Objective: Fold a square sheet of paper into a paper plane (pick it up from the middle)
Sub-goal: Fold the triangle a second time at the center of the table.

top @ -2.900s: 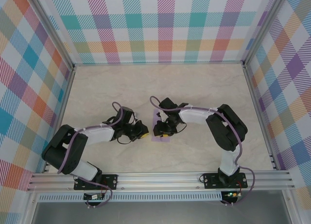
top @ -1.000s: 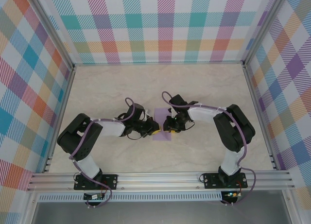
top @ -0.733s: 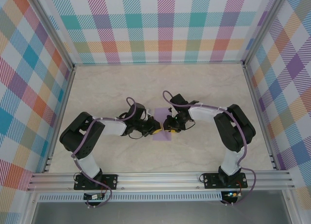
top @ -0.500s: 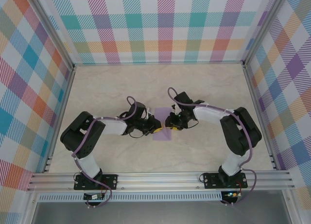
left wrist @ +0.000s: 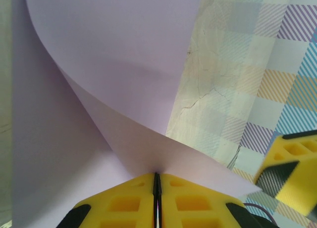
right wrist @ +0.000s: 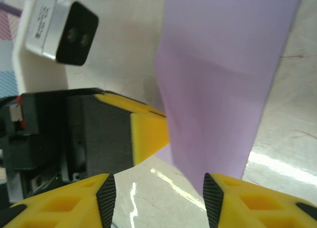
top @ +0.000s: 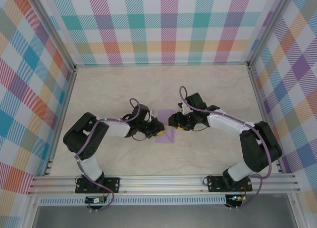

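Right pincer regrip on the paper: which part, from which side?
Probably the right edge of the paper, from the right, jaws straddling it. The left pincer is shut on the left edge, where it curls up, so that side is taken; the open right pincer faces the free edge.

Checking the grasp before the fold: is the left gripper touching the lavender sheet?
Touching. In the left wrist view the left gripper has its yellow fingers shut together on the lavender sheet, whose edge runs into their seam.
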